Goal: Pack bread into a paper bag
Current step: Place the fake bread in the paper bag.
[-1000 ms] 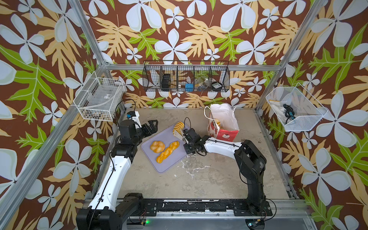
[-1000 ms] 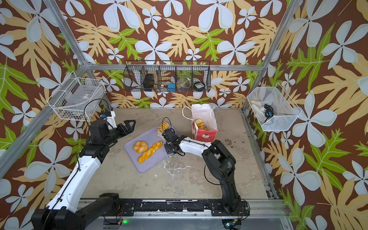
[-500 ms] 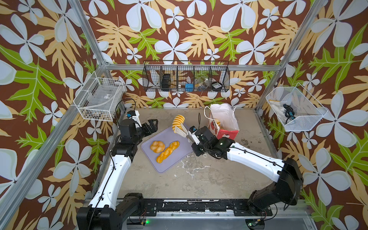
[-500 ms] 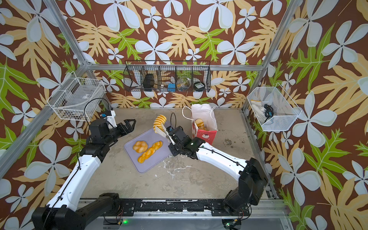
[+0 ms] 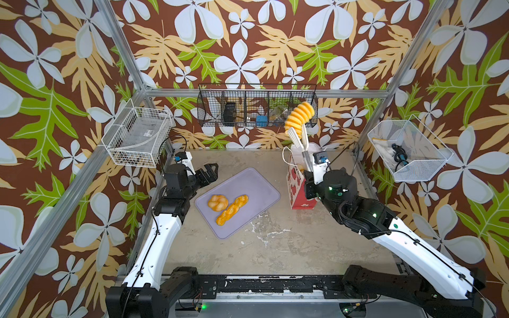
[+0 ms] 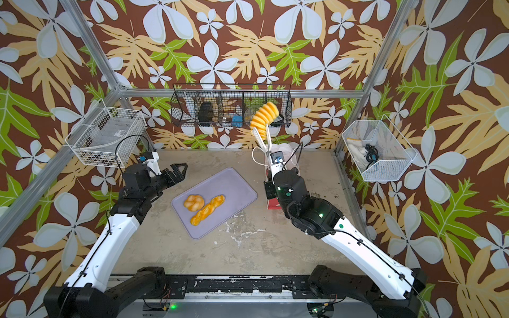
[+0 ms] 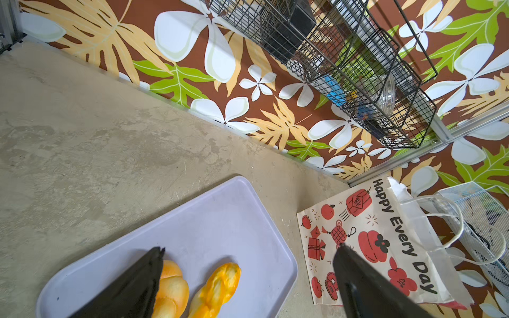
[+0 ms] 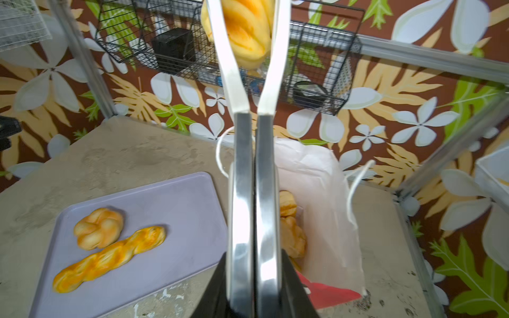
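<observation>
Overhead, in both top views, the right gripper (image 5: 308, 176) is clamped on the handles of metal tongs (image 5: 304, 146). The tongs point up and away toward the far wall. Their white tips pinch a ridged roll (image 5: 298, 115), held high, well above the table. The paper bag (image 5: 294, 188) stands upright just left of the right wrist, mouth open. Left of it lies a lavender tray (image 5: 259, 187) with a knotted bun (image 5: 217, 202) and a braid (image 5: 232, 209) touching side by side. The left gripper (image 5: 209, 170) hangs at the tray's far-left corner, jaws apart, empty. In a top view the roll (image 6: 264, 117) lines up with a black wire basket (image 6: 192, 110) on the far wall, and the arm hides most of the bag. Left wrist view: the left gripper (image 7: 251, 247) is spread wide over the tray, with the bun (image 7: 172, 289) and braid (image 7: 217, 283) beneath. The bag's printed side (image 7: 371, 239) stands to the right, well apart. Right wrist view: the roll (image 8: 245, 27) is gripped near one end, its long axis running on past the tips. The bag mouth (image 8: 316, 187) lies below the handles, with bread (image 8: 292, 234) already inside. Judgement: the roll sits above and beyond the mouth, on the far side. The right arm is much the nearer, and likely must tip the tongs down and draw them back so the roll goes in end-first.
</observation>
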{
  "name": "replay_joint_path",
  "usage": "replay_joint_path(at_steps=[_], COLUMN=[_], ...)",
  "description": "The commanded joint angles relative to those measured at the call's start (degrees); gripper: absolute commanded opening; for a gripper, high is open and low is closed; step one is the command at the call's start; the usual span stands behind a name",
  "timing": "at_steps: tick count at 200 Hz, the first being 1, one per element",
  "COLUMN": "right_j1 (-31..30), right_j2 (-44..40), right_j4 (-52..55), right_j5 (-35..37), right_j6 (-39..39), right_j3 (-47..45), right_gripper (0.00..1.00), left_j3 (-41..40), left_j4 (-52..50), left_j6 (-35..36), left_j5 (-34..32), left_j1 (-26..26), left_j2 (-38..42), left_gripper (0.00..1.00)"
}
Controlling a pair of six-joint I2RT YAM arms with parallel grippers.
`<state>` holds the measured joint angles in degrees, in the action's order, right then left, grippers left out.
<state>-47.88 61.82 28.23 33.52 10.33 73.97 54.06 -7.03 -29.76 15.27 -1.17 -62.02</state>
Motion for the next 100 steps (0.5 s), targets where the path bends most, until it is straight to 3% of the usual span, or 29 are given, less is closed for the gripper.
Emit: replay_joint_path(at_steps=[1, 43, 100], right_j1=[0.13, 0.21, 0.80], right_j2=[-1.13, -3.17, -6.30], right_j4=[2.60, 10.40, 16.44], right_j5=[5.11, 3.22, 5.93], right_j6=[1.64, 8.01, 12.56], right_j3=[-1.40, -5.33, -9.75], right_gripper=[0.00, 0.00, 0.00], left_j3=[0.12, 0.34, 0.34], left_j4=[1.49, 1.49, 1.53], left_j6=[-0.26, -0.48, -0.81], left_j5=[-0.16, 0.20, 1.03], left_j1=[0.03, 0.03, 0.03], left_j2=[0.14, 0.16, -0.15], left_gripper=[1.00, 1.00, 1.00])
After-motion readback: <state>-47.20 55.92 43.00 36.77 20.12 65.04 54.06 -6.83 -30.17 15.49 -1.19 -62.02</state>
